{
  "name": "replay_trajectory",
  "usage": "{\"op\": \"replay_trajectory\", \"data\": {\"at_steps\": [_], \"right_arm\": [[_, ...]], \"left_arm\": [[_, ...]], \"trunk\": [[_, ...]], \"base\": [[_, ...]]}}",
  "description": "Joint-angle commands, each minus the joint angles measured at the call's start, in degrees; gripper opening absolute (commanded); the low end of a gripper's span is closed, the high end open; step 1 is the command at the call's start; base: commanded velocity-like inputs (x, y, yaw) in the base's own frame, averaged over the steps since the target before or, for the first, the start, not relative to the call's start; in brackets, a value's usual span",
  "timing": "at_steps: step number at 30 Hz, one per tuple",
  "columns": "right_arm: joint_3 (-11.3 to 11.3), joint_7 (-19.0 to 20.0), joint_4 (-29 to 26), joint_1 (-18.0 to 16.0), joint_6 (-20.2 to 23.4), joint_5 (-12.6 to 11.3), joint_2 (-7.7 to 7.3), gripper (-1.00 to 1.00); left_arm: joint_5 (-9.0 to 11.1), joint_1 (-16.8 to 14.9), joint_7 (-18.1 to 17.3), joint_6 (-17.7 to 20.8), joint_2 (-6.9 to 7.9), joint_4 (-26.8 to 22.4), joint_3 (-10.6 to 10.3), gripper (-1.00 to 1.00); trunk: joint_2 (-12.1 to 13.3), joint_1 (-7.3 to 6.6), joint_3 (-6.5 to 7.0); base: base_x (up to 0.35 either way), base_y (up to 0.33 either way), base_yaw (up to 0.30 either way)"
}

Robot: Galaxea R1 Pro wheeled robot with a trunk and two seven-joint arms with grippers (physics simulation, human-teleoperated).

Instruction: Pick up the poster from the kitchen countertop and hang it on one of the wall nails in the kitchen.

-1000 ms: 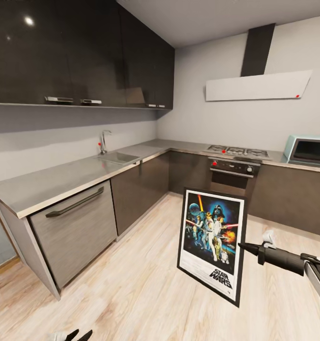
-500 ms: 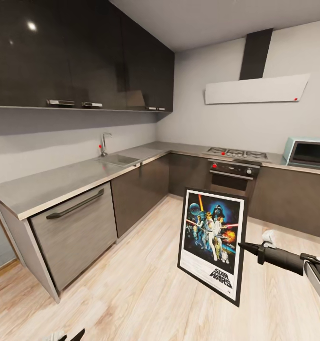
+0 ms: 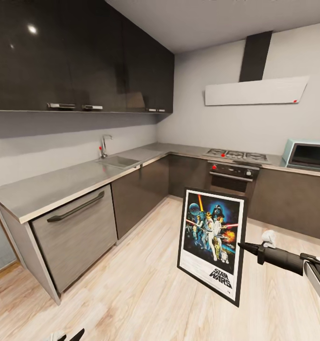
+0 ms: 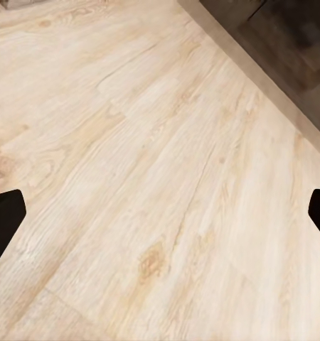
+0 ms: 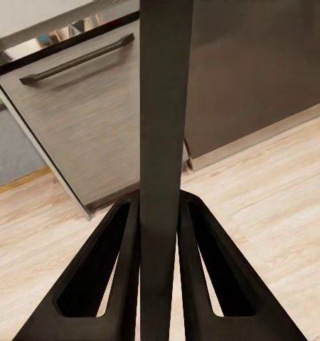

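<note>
The black-framed poster (image 3: pixel 212 244) with space-movie art and "STAR WARS" lettering hangs upright in the air over the wooden floor, held by its right edge. My right gripper (image 3: pixel 243 246) is shut on that edge; in the right wrist view the frame's dark edge (image 5: pixel 163 163) runs straight up between the two fingers (image 5: pixel 107 277). The grey metal kitchen countertop (image 3: pixel 60 182) with sink (image 3: pixel 118 161) and chrome tap (image 3: pixel 103 143) runs along the left and back walls. My left gripper (image 3: pixel 67 336) sits low at the picture's bottom edge, open, its fingertips (image 4: pixel 3 220) wide apart above bare floor.
A dishwasher front (image 3: pixel 79 229) with a bar handle sits under the counter at left. A hob (image 3: pixel 235 155), oven (image 3: pixel 231 177) and a pale blue microwave (image 3: pixel 309 154) stand along the back wall under a white hood (image 3: pixel 254 91). Dark upper cabinets (image 3: pixel 84 57) line the left wall.
The view has tilted slightly, so the kitchen has shifted down in the picture. The poster and right gripper stay put. The left gripper has dropped a little lower in the view.
</note>
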Motion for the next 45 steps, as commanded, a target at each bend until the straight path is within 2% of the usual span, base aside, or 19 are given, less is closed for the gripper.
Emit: {"op": "replay_trajectory", "data": {"at_steps": [1, 10, 20, 25, 30, 34, 38, 45], "right_arm": [[-0.03, 0.48, 0.03, -0.04, 0.84, -0.42, -0.01, -1.0], [-0.03, 0.39, 0.03, -0.04, 0.84, -0.42, -0.01, -1.0], [-0.03, 0.35, 0.03, -0.04, 0.77, -0.42, -0.01, -1.0], [-0.03, 0.41, 0.03, -0.02, 0.72, -0.42, -0.01, -1.0], [0.0, 0.6, -0.12, 0.3, -2.21, -0.45, 0.03, -1.0], [-0.06, 0.69, -1.3, 1.47, -4.13, -0.52, 0.0, -1.0], [0.0, 0.54, -2.7, 1.96, -4.8, -0.42, 0.05, -1.0], [0.06, 0.44, -2.87, 2.06, -5.11, -0.34, 0.1, -1.0]], "left_arm": [[-0.43, -0.05, -0.17, -0.29, 0.01, 0.07, 0.44, 1.0], [-0.43, -0.05, -0.07, -0.29, 0.01, 0.07, 0.44, 1.0], [-0.43, -0.05, 3.12, -0.29, 0.01, 0.07, 0.44, 1.0], [-0.43, -0.05, 3.23, -0.23, 0.01, 0.07, 0.44, 1.0], [-0.43, -0.05, 3.33, -0.21, 0.01, 0.07, 0.44, 1.0], [-0.43, -0.05, 5.96, -0.21, 0.01, 0.01, 0.44, 1.0], [-0.43, -0.05, 7.77, -0.21, -0.05, -0.01, 0.4, 1.0], [-0.43, -0.05, 8.19, -0.2, -0.06, -0.01, 0.43, 1.0]], "trunk": [[0.38, -0.23, 0.07], [3.99, -2.2, 1.0], [8.0, -4.4, 2.09], [10.0, -5.5, 2.97], [12.01, -6.6, 3.87], [13.61, -7.48, 4.59], [15.22, -8.35, 5.31], [18.02, -9.89, 6.56]], "base": [[0.0, 0.0, 0.0], [0.0, 0.0, 0.0], [0.0, 0.0, 0.0], [0.0, 0.0, 0.0], [0.0, 0.0, 0.0], [0.0, 0.0, 0.0], [0.0, 0.0, 0.0], [0.0, 0.0, 0.0]]}}
